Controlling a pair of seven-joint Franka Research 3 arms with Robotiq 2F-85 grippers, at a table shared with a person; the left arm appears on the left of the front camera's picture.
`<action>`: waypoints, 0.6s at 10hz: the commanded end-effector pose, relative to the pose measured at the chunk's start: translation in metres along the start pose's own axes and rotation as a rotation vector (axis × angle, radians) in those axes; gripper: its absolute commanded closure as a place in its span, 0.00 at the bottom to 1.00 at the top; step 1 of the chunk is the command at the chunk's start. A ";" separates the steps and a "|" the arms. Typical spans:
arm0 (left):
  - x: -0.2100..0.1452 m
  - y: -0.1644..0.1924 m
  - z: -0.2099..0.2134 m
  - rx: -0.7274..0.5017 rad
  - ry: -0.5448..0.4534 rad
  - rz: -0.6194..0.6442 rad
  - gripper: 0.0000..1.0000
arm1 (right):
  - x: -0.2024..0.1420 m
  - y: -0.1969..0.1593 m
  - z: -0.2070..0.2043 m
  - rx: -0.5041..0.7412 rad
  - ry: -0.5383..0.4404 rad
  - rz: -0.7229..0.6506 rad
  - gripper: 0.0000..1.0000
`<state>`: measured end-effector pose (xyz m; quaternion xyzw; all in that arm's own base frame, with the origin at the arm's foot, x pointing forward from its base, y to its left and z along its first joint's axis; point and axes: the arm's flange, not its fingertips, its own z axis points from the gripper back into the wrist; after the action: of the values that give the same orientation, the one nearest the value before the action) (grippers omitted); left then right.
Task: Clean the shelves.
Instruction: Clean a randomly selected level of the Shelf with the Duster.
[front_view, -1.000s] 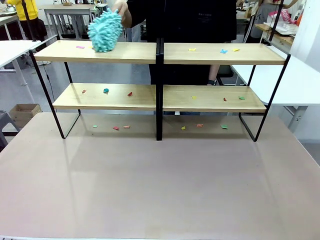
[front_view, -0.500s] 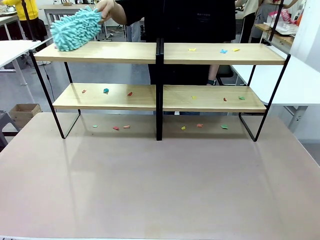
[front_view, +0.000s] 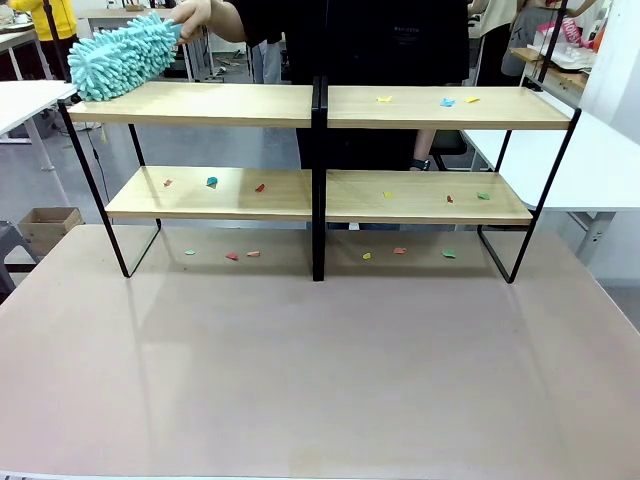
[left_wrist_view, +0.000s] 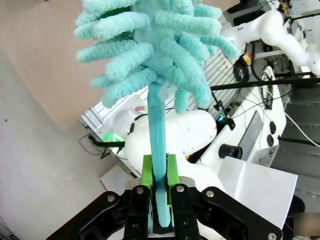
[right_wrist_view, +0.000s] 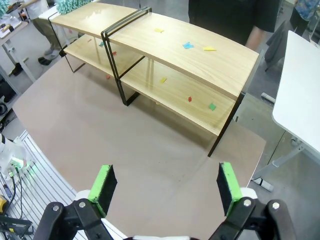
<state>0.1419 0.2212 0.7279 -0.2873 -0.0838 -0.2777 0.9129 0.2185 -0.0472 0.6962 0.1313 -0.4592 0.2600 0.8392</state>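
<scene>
The shelves stand on the desk toward twelve o'clock. A person's hand holds a teal duster at the upper tier's nine-o'clock end, where the board looks bare. Coloured scraps lie on the other boards. The left fingers pinch the handle of a second duster, and the right fingers stand spread. Most cleaning appears undone.

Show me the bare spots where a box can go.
Barest: the beige tabletop in front of the two-tier wood-and-black-frame shelves. The top left board, between the person's fluffy teal duster and the central post, is free too. The other boards carry coloured paper scraps.
</scene>
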 end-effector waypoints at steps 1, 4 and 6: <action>-0.002 -0.002 0.001 0.003 -0.008 -0.018 0.88 | 0.001 0.000 0.000 0.004 -0.004 0.001 0.00; 0.027 -0.010 -0.006 0.023 0.100 -0.170 0.88 | 0.001 0.000 0.000 0.004 -0.004 0.001 0.00; 0.076 -0.026 -0.037 0.003 0.297 -0.355 0.88 | 0.001 0.000 0.000 0.004 -0.004 0.001 0.00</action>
<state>0.1824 0.1531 0.7218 -0.2581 -0.0312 -0.4146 0.8721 0.2186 -0.0471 0.6962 0.1312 -0.4591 0.2601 0.8393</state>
